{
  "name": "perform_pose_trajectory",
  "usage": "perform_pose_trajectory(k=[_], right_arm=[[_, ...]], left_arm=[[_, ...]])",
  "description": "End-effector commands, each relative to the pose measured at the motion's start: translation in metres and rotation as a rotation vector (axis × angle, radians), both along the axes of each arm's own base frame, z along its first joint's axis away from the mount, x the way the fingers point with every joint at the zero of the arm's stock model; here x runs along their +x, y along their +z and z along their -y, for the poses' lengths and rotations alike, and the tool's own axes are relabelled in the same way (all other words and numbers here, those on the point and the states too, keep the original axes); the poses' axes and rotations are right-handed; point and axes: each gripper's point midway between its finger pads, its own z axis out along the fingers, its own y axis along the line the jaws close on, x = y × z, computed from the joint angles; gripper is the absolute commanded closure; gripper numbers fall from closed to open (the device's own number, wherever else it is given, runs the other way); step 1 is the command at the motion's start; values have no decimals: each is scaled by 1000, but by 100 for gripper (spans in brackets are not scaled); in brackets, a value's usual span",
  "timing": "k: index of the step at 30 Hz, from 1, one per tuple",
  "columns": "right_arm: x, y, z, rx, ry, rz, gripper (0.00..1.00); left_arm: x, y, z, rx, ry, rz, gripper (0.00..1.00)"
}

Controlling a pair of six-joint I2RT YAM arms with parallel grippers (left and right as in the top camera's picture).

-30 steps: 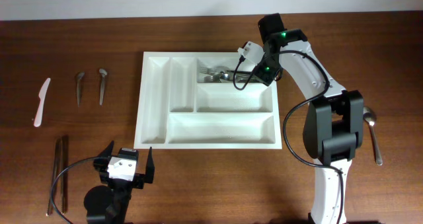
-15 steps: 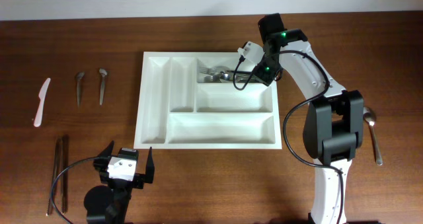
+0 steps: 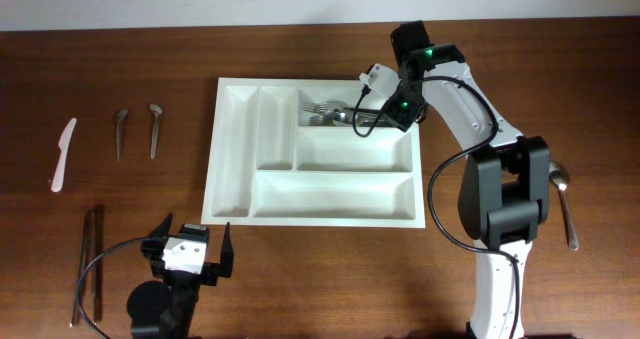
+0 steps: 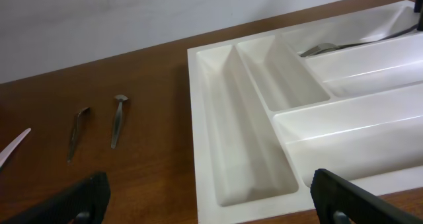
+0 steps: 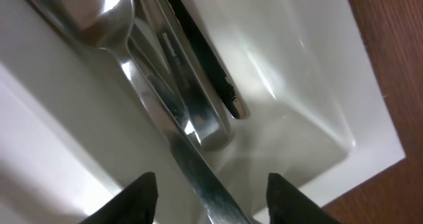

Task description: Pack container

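Right tool (image 5: pixel 215 199) hangs released over cutlery (image 3: pixel 325 111) in the white container's (image 3: pixel 340 220) uppermost long compartment. Left tool (image 3: pixel 193 234) gapes wide above the brown counter (image 3: pixel 300 279).

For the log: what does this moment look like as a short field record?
tray: white, five compartments
contents: metal cutlery, fork tines showing, in the top right compartment; the rest look empty
right gripper: over that cutlery, jaws apart around a handle
left gripper: open, off the tray, empty
loose on table: plastic knife, two short metal pieces, two long sticks, spoon
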Motion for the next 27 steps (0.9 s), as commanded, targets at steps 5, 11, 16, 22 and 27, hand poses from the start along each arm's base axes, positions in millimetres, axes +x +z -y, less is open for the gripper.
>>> perform_pose_trajectory(k=[5, 11, 16, 22, 27], right_arm=[[0, -11, -2, 14, -1, -24, 53], [1, -11, -1, 11, -1, -20, 59], [2, -11, -1, 11, -2, -16, 68], [3, -11, 0, 5, -4, -14, 76], [4, -11, 0, 6, -4, -11, 80]], left_arm=[[0, -1, -2, 14, 9, 4, 1], [0, -1, -2, 14, 9, 4, 1], [0, -1, -2, 14, 9, 4, 1], [0, -1, -2, 14, 9, 4, 1], [0, -1, -2, 14, 9, 4, 1]])
